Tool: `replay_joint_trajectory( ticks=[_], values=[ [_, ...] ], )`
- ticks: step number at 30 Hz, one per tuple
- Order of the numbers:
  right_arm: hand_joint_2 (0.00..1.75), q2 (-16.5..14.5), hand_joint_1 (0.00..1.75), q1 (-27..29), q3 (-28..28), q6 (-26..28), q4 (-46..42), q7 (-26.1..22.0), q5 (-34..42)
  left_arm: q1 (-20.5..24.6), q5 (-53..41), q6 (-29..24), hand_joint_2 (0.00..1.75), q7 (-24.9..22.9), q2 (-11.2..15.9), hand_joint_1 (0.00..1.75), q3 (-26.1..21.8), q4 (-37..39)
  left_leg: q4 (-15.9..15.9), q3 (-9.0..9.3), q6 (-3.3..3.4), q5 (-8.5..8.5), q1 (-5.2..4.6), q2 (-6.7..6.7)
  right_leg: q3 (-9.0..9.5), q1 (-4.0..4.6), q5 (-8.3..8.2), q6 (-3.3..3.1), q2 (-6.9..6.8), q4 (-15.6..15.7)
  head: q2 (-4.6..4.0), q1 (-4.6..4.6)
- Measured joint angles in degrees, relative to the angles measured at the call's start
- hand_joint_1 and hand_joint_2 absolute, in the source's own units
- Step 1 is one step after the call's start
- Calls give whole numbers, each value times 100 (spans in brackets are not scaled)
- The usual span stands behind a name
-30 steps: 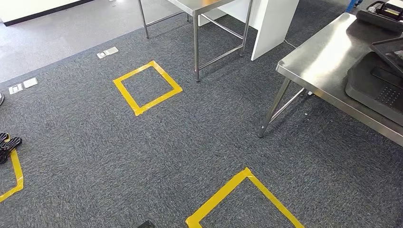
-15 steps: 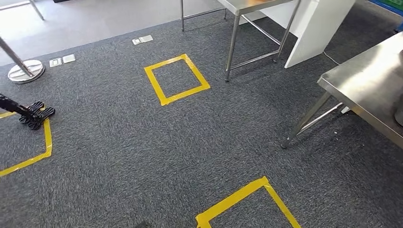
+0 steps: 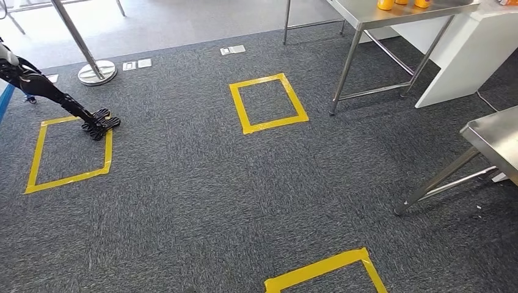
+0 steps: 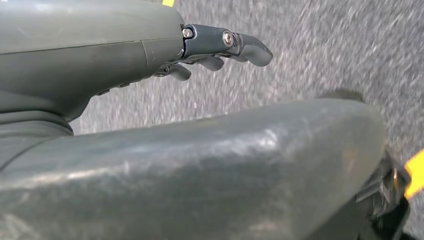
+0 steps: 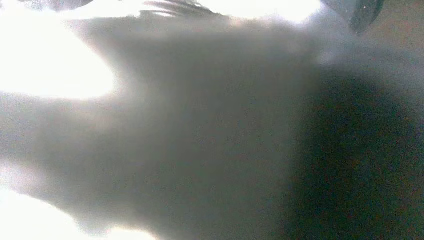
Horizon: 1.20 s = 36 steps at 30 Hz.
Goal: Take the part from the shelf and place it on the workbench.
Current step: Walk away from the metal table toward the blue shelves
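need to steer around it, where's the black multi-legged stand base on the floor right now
In the head view the black stand base sits on the carpet at far left, on the upper right corner of the left yellow tape square, just below the round chrome post base.

Grey carpet [image 3: 183, 201] — yellow tape squares [image 3: 269, 102]

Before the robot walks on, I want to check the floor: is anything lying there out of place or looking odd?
One thing stands out: a black jointed leg with a ribbed foot stands on the corner of the left yellow tape square, partly covering its line. The other tape squares and the carpet look tidy.
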State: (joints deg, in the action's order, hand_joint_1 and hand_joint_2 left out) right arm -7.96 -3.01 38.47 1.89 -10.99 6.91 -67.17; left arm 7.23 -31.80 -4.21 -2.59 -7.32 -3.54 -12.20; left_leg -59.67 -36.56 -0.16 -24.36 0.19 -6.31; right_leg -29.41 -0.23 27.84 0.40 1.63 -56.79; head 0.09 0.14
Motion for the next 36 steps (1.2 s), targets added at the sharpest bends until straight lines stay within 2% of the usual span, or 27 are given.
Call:
replay_joint_trajectory(
  ticks=[2,3,4,5,6,7,9,11,13,14,16,17,18,20,21,22,23,24,26,27,29,30,31,33,34,35,36],
  values=[
    [0,-1,0,32,2,2,1,-43,0,1,88,101,0,104,0,0,-37,-1,-545,-244,-32,-359,-3,376,11,-13,-28,-52,-168,21,1,-32],
    [0,-1,0,50,3,2,1,-56,0,7,146,158,0,147,-1,0,-63,-1,-949,-417,-56,-580,2,501,6,-5,-30,-66,-259,20,1,-48],
    [0,0,0,63,4,2,2,-58,-1,7,203,206,0,172,-1,0,-93,-2,-1311,-572,-77,-735,15,560,3,0,-29,-70,-349,18,2,-55],
    [0,1,0,68,4,2,2,-57,-1,0,249,242,0,180,-2,0,-128,-2,-1515,-651,-96,-786,30,591,-1,0,-27,-71,-439,17,2,-54],
    [0,2,0,67,4,3,2,-56,-2,-9,288,276,0,180,-2,0,-160,-2,-1484,-611,-114,-724,48,622,-1,-4,-23,-71,-524,16,1,-57],
    [0,1,0,65,4,3,2,-56,-2,-16,322,309,0,175,-2,0,-193,-2,-1221,-451,-130,-573,67,671,6,-12,-14,-61,-600,15,1,-57],
    [0,0,0,62,4,4,2,-57,-1,-17,388,380,0,159,2,0,-258,-2,-426,19,-157,-261,81,903,20,-2,26,-12,-731,-5,1,-62],
    [0,4,0,60,5,4,2,-59,-2,-11,451,438,0,129,7,0,-317,-2,-6,252,-121,-161,60,1022,20,33,74,53,-832,-25,2,-43],
    [0,8,0,38,6,7,1,-58,-9,-14,552,513,0,37,14,0,-398,-1,39,234,-29,-156,25,893,56,40,89,101,-942,-17,1,-18],
    [0,9,0,25,6,8,0,-55,-14,-22,614,565,0,-3,17,0,-443,-1,50,222,16,-140,21,825,61,26,107,127,-916,-34,1,-14],
    [0,10,0,18,6,10,1,-51,-19,-30,740,687,0,6,19,0,-538,-1,73,202,103,-95,33,688,-62,-2,282,143,-609,-318,2,-12],
    [0,10,0,24,7,10,1,-52,-19,-28,793,748,0,50,16,0,-581,-1,77,189,136,-77,38,619,-223,-15,446,126,-402,-647,2,-6],
    [0,10,0,31,8,10,2,-55,-16,-23,834,796,0,95,13,0,-620,-2,77,169,163,-64,34,541,-429,-17,628,99,-262,-1067,1,-2],
    [0,9,0,39,11,10,4,-65,-4,-24,884,853,0,151,8,0,-686,-2,76,137,196,-43,17,369,-784,-16,842,92,-184,-1743,1,1],
    [0,9,0,41,14,10,5,-69,5,-28,896,863,0,161,8,0,-712,-2,76,130,203,-33,8,278,-825,-16,809,117,-173,-1783,0,1],
    [0,9,0,41,15,11,5,-73,14,-32,904,870,0,164,9,0,-734,-2,76,128,204,-22,3,189,-747,-14,684,150,-150,-1578,0,-1],
    [0,9,0,40,17,11,5,-75,20,-35,908,878,0,166,7,0,-755,-2,76,127,198,-9,2,100,-571,-12,501,178,-79,-1180,1,0],
    [0,12,0,38,19,14,5,-76,25,-35,910,884,0,165,4,0,-769,-2,73,123,184,5,2,19,-372,-7,323,185,67,-730,0,1],
    [0,20,0,33,21,19,4,-77,31,-36,914,897,0,165,-5,0,-794,-2,72,108,136,32,-4,-113,-119,18,105,138,284,-153,1,-1],
    [0,25,0,28,21,21,4,-78,32,-39,915,902,0,165,-8,0,-804,-2,78,98,104,47,-4,-167,-89,36,75,101,316,-75,1,-3],
    [0,25,0,14,22,22,4,-81,33,-54,917,910,0,164,-9,0,-820,-1,91,63,38,81,5,-259,-51,36,26,27,181,-45,1,-2],
    [0,23,0,11,22,23,4,-84,33,-64,917,910,0,164,-7,0,-826,-1,45,25,16,46,-1,-178,-32,19,-6,-15,107,-15,1,-5],
    [0,20,0,14,22,23,4,-86,33,-71,919,912,0,162,-5,0,-829,0,-116,-59,-5,-71,-10,-14,-17,1,-36,-55,16,16,1,-18],
    [0,18,0,41,22,23,5,-88,33,-73,940,935,0,174,-3,0,-838,-1,-762,-352,-46,-474,-13,407,-19,0,-60,-101,-171,41,2,-47],
    [0,19,0,56,23,23,5,-88,33,-74,955,956,0,188,-3,0,-845,-1,-1148,-521,-75,-667,4,524,-23,7,-58,-110,-268,40,2,-59],
    [0,20,0,65,23,20,6,-86,33,-79,974,984,0,206,-4,0,-855,-2,-1418,-633,-103,-764,27,574,-26,11,-56,-112,-360,38,2,-60],
    [0,21,0,68,22,13,6,-85,33,-87,990,1018,0,222,-4,0,-866,-2,-1500,-649,-131,-757,51,604,-29,9,-54,-112,-448,36,2,-61]
  ],
)
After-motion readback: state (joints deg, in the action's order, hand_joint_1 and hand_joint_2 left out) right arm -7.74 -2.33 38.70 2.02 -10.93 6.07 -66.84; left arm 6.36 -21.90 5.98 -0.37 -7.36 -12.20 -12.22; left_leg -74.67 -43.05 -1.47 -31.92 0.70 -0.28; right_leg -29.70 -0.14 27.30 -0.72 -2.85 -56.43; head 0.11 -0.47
